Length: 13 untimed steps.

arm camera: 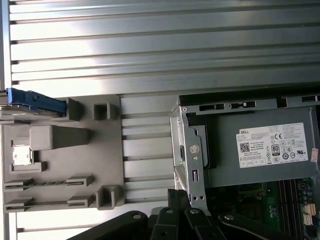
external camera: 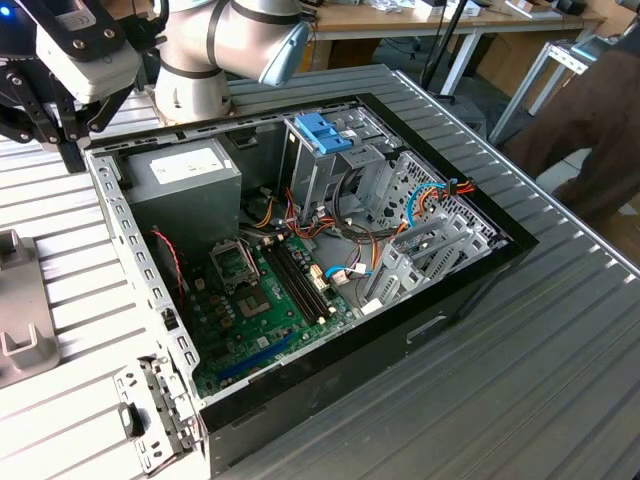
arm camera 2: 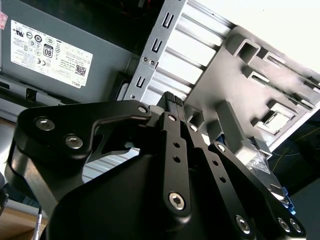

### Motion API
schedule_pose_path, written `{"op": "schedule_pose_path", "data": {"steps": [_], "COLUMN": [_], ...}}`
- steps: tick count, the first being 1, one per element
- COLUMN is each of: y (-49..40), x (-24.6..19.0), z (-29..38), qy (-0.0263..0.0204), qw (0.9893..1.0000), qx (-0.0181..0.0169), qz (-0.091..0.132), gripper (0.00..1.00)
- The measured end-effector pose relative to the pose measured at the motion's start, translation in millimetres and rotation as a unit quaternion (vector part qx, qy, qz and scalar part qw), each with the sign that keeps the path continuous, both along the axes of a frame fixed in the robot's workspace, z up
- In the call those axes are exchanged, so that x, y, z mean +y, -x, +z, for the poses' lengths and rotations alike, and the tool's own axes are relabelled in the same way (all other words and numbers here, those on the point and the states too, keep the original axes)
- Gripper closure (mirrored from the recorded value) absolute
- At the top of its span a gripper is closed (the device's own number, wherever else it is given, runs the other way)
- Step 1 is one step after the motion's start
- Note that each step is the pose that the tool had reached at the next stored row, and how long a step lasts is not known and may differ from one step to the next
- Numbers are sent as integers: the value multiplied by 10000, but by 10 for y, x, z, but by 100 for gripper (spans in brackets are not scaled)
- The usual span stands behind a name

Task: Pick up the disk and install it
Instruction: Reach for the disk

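Note:
The disk (arm camera: 35, 101) stands at one end of a grey plastic holder (arm camera: 60, 155) on the ribbed table, and I see its blue carrier and part of its metal body. A small blue bit of the disk (arm camera 2: 285, 194) also peeks past the holder (arm camera 2: 250, 85) in the second wrist view. My gripper (external camera: 70, 150) hangs at the exterior view's upper left, over the table between the holder (external camera: 15, 310) and the open computer case (external camera: 300, 270). Its black fingers (arm camera 2: 172, 107) are shut with nothing between them. The gripper (arm camera: 177, 197) is apart from the disk.
Inside the case are a grey power supply (external camera: 185, 175), a green motherboard (external camera: 270, 290) and a metal drive cage with a blue latch (external camera: 322, 130) on top. A person's dark sleeve (external camera: 600, 120) is at the exterior view's right. Ribbed tabletop (external camera: 520, 380) surrounds the case.

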<state>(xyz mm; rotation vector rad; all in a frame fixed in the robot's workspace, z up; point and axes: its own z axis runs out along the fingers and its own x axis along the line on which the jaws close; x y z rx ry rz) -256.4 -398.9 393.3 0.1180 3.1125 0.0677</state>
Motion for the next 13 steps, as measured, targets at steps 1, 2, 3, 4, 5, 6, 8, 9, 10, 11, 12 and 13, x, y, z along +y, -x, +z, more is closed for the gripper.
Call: {"op": "schedule_pose_path", "data": {"steps": [1, 2, 3, 4, 5, 6, 8, 9, 10, 11, 12, 13], "y": [5, 8, 11, 15, 21, 25, 32, 36, 38, 42, 45, 49], "x": [0, 0, 0, 0, 0, 0, 0, 0, 0, 0, 0, 0], "z": [0, 0, 0, 0, 0, 0, 0, 0, 0, 0, 0, 0], "qy": [0, 0, 0, 0, 0, 0, 0, 0, 0, 0, 0, 0], "qw": [10000, 10000, 10000, 10000, 10000, 10000, 10000, 10000, 10000, 10000, 10000, 10000], "qx": [0, 0, 0, 0, 0, 0, 0, 0, 0, 0, 0, 0], "qz": [0, 0, 0, 0, 0, 0, 0, 0, 0, 0, 0, 0], "gripper": [90, 90, 90, 90, 90, 90, 90, 90, 90, 90, 90, 90]}}
